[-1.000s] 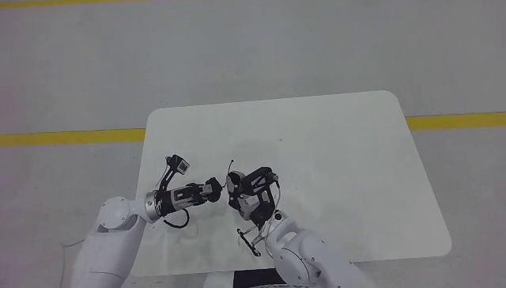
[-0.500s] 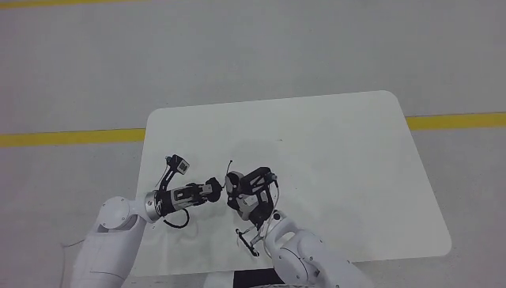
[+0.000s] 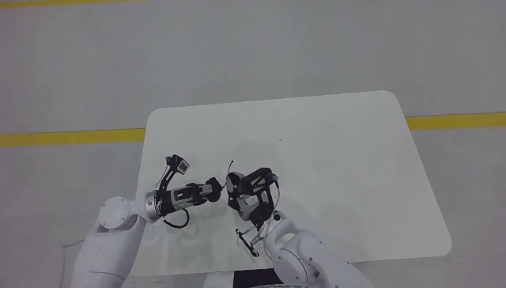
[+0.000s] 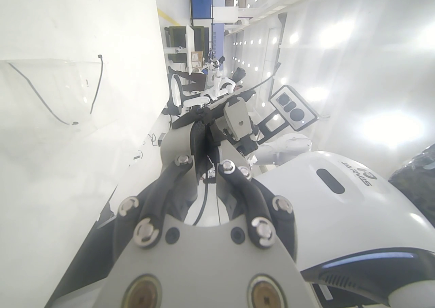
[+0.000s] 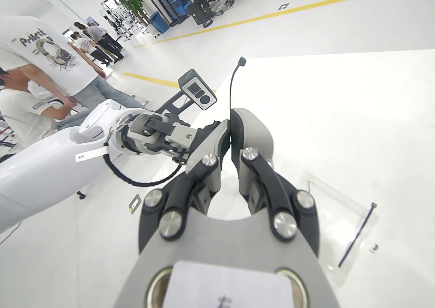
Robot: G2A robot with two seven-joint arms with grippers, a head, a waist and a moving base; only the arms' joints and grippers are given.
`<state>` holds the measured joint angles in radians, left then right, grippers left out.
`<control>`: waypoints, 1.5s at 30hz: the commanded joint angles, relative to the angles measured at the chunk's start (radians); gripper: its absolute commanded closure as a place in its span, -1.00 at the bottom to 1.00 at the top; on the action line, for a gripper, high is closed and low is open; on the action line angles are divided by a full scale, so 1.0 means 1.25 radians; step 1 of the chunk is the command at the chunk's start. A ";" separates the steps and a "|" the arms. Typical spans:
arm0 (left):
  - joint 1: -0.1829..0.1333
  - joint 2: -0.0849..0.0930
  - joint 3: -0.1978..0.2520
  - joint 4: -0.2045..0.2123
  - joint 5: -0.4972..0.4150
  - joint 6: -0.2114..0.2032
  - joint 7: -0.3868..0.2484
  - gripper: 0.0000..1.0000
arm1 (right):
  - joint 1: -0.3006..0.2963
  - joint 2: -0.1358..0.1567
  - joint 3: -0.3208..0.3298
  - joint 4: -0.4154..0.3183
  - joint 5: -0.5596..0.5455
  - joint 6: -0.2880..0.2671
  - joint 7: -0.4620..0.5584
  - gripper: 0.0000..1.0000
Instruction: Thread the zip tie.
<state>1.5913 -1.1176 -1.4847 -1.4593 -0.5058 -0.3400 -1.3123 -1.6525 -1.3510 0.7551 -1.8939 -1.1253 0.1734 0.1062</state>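
Observation:
My right gripper (image 5: 230,126) is shut on a black zip tie (image 5: 232,92), whose strip rises from the fingertips to its small square head. In the top view the zip tie (image 3: 230,168) pokes out from the right gripper (image 3: 232,183) over the table's near left part. My left gripper (image 4: 204,119) is shut, its tips just short of the right gripper's fingers; the left gripper (image 5: 212,127) faces them from the side. Whether it pinches the tie's tail is hidden. The left gripper (image 3: 215,187) sits just left of the right one.
A clear tray (image 5: 340,190) lies on the white table (image 3: 340,153) close to the near edge, with a spare zip tie (image 5: 357,234) in it. The tray (image 4: 51,61) and spare zip tie (image 4: 97,85) also show from the left wrist. People stand beyond the table's left side.

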 commanded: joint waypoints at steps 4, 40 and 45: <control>0.000 0.000 0.000 0.000 0.000 0.000 0.000 1.00 | -0.003 -0.001 -0.002 0.002 0.016 -0.008 0.003 1.00; 0.000 0.000 0.000 0.000 0.000 0.000 0.000 1.00 | -0.016 -0.003 -0.001 0.009 0.020 -0.012 0.004 1.00; 0.000 0.000 0.000 0.000 0.000 0.000 0.000 1.00 | -0.015 -0.003 -0.001 0.012 0.021 -0.017 0.009 1.00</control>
<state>1.5913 -1.1176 -1.4847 -1.4593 -0.5058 -0.3400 -1.3123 -1.6717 -1.3551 0.7542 -1.8796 -1.1005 0.1534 0.1157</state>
